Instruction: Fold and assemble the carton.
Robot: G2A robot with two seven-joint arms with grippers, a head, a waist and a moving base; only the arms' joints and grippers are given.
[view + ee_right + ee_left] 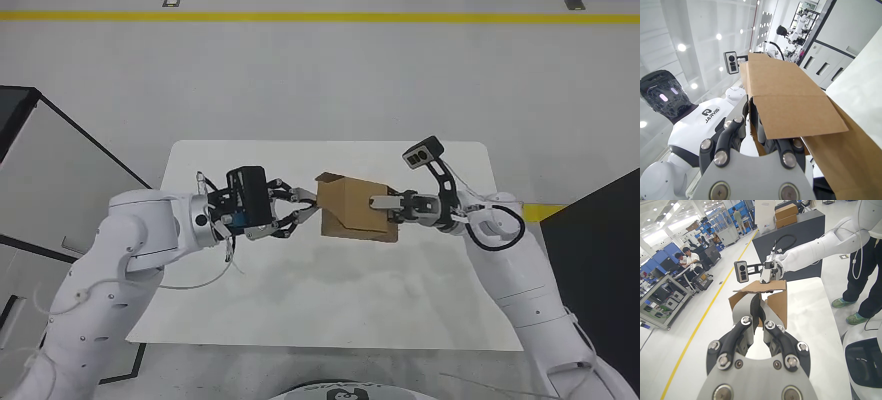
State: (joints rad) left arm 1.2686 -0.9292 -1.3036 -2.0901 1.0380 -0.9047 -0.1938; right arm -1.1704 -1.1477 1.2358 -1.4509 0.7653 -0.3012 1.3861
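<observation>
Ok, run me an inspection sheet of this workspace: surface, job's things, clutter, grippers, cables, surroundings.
Surface: white table, carton at its middle.
Job's things: brown carton, partly erected, flaps unfolded, held at one end.
Clutter: nothing seen.
Grippers: left gripper shut and empty at the carton's open end; right gripper shut on the opposite end's flap.
Cables: black loop at the right wrist; white cable hanging from the right arm.
Surroundings: yellow floor line beyond the table; dark cabinet beside it.

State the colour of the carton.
The carton is plain brown cardboard, clearest in the right wrist view.
</observation>
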